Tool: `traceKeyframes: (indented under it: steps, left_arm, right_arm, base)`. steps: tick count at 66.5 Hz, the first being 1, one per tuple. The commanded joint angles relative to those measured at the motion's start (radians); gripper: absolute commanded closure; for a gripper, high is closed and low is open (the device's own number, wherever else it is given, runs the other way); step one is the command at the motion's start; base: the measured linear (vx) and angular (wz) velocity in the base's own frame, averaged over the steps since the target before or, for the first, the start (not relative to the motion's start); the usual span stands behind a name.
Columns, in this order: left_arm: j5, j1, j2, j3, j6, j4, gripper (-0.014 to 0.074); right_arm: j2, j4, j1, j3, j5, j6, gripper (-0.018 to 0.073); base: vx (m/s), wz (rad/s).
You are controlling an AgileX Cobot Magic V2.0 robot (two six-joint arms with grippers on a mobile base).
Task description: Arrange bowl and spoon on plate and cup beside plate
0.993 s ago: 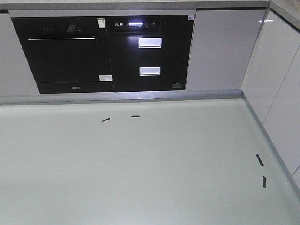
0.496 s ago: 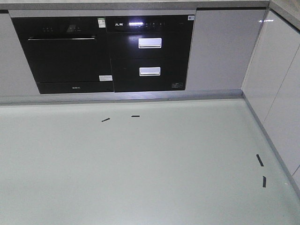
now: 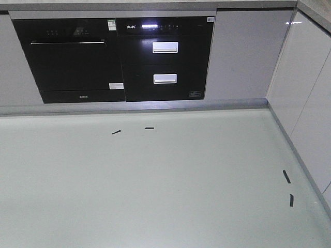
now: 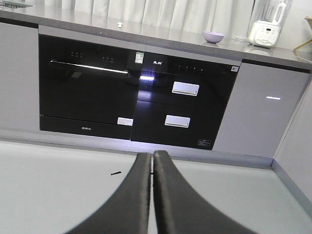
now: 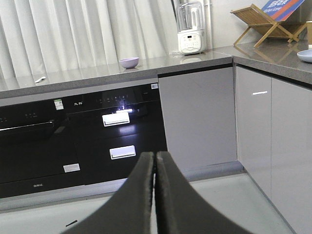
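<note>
Front view matches a second ago: floor (image 3: 155,196), tape marks, ovens, no motion; so no task progress yet. Left fingers (image 4: 147,163) pressed together, holding nothing; right fingers (image 5: 150,163) likewise. Bowl (image 5: 128,62) sits on the far table (image 5: 78,78), left of the blender (image 5: 191,27); plate (image 5: 304,56) on the right table, well apart; spoon and cup not clearly seen.

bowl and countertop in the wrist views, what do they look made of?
Bowl: probably plastic, matte lavender. The tone is even with no sharp highlight, though it's too small to rule out glazed ceramic. Countertop: grey stone or composite with a satin finish. It shows a soft reflection below the blender standing on it.
</note>
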Motion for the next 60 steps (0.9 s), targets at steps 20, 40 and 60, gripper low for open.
traceKeyframes:
  steps: [20,40,60]
  left_arm:
    - [-0.071,0.0,-0.015,0.026,-0.009,-0.001,0.0603]
    - [-0.071,0.0,-0.015,0.026,-0.009,-0.001,0.0603]
    - [-0.071,0.0,-0.015,0.026,-0.009,-0.001,0.0603]
  right_arm:
    - [-0.009,-0.009,-0.006,0.008,-0.072,-0.007,0.0564]
    - [-0.009,-0.009,-0.006,0.008,-0.072,-0.007,0.0564]
    - [-0.009,-0.009,-0.006,0.008,-0.072,-0.007,0.0564]
  base:
    - [0.03,0.01]
    - [0.07,-0.02]
    - [0.1,0.01]
